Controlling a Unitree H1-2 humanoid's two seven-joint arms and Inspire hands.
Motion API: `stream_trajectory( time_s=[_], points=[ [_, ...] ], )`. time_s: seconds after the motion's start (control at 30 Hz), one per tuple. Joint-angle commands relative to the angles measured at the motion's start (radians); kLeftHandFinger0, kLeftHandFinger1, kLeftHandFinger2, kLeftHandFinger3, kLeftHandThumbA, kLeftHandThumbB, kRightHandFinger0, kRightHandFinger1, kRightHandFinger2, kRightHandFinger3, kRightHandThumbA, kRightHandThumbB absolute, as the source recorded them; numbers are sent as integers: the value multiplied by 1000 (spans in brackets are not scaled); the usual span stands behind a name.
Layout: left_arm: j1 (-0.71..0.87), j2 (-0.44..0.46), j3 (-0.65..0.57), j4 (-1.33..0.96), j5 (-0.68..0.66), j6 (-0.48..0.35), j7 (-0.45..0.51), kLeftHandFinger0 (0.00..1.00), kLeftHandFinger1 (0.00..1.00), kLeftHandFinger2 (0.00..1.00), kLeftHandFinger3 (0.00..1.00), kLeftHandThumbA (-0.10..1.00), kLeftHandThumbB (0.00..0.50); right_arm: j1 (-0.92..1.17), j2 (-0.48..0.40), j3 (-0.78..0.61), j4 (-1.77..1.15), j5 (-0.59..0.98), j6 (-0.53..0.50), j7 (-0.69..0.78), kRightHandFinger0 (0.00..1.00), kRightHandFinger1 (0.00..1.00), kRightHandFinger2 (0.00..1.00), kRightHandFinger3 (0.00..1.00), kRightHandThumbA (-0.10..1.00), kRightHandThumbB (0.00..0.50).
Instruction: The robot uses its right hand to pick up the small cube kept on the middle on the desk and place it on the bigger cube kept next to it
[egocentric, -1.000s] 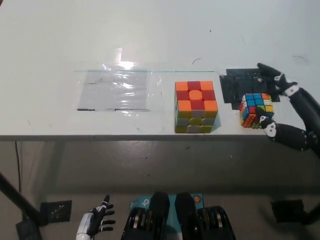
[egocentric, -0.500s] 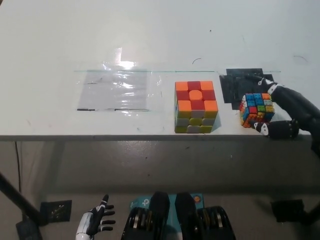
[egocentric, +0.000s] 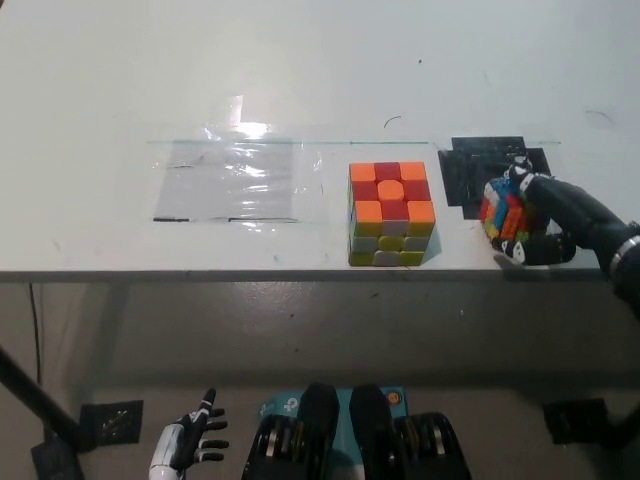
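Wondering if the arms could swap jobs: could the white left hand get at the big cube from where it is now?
Probably not as it stands. The left hand hangs open below the desk's front edge, far from the big cube. The right hand is shut on the small cube.

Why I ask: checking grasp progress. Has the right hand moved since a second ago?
Yes. The right hand has closed leftward onto the small cube, nearer the black patch.

Desk (egocentric: 120, 80) matt white; taped film (egocentric: 232, 180) glossy (crinkled, glaring).
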Motion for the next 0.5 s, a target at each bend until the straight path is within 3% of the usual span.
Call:
stream_trajectory(
  time_s=[0.0, 0.07, 0.2, 0.23, 0.33, 0.47],
  points=[
    [-13, 11, 4, -20, 4, -23, 20, 632, 575, 645, 612, 826, 75, -39, 7, 1, 31, -28, -93, -16, 1000, 1000, 1000, 1000, 623, 419],
    [-8, 13, -1, -25, 6, -20, 14, 644, 593, 670, 652, 858, 82, -39, 15, 8, 44, -42, -102, -15, 1000, 1000, 1000, 1000, 608, 409],
    [-11, 12, 9, -36, -8, -15, 8, 590, 534, 621, 603, 840, 73, -55, 34, 16, 82, -60, -115, -18, 1000, 1000, 1000, 1000, 593, 417],
    [-15, 13, 4, -39, 2, -9, 17, 587, 527, 611, 606, 844, 95, -60, 39, 18, 103, -62, -125, -20, 1000, 1000, 1000, 1000, 595, 419],
    [-24, 17, 5, -30, -4, -22, 6, 503, 460, 546, 559, 839, 78, -66, 49, 22, 141, -70, -135, -21, 1000, 1000, 1000, 1000, 586, 429],
    [-27, 23, -8, -21, 13, -39, 12, 552, 529, 609, 581, 878, 73, -58, 55, 31, 209, -81, -182, -34, 1000, 1000, 1000, 1000, 576, 431]
  ],
)
